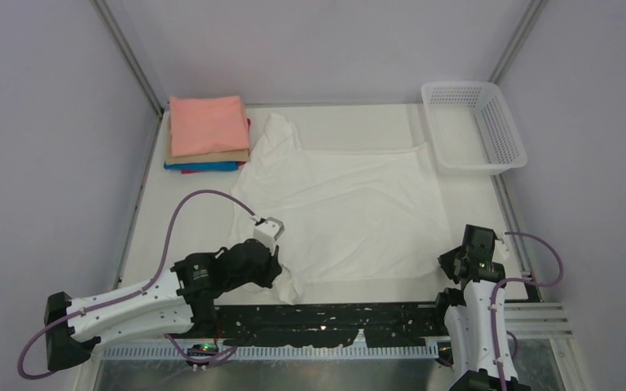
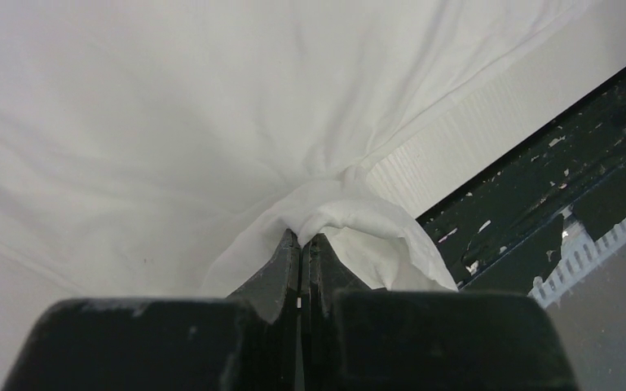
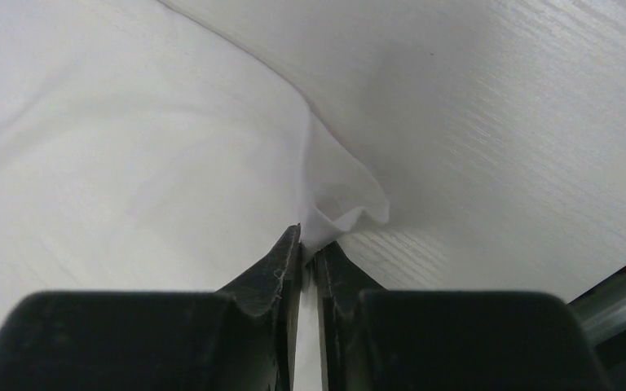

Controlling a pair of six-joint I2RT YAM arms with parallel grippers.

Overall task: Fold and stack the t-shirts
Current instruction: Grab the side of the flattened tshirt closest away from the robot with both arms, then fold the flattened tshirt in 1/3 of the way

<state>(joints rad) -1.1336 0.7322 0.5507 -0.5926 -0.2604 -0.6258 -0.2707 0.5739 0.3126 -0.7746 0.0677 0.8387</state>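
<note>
A white t-shirt [image 1: 350,208] lies spread across the middle of the table, plain side up. My left gripper [image 1: 275,273] is shut on the shirt's near left corner; in the left wrist view the cloth [image 2: 359,224] bunches up over the closed tips of the left gripper [image 2: 304,238]. My right gripper [image 1: 456,259] is at the near right corner, and the right wrist view shows the right gripper [image 3: 311,238] pinching a small peak of white cloth [image 3: 338,204]. A stack of folded t-shirts [image 1: 207,134], salmon-pink on top of tan, blue and magenta, sits at the back left.
A white plastic mesh basket [image 1: 474,126] stands at the back right corner. A black rail [image 1: 334,318] runs along the near table edge between the arm bases. Grey walls close in on both sides.
</note>
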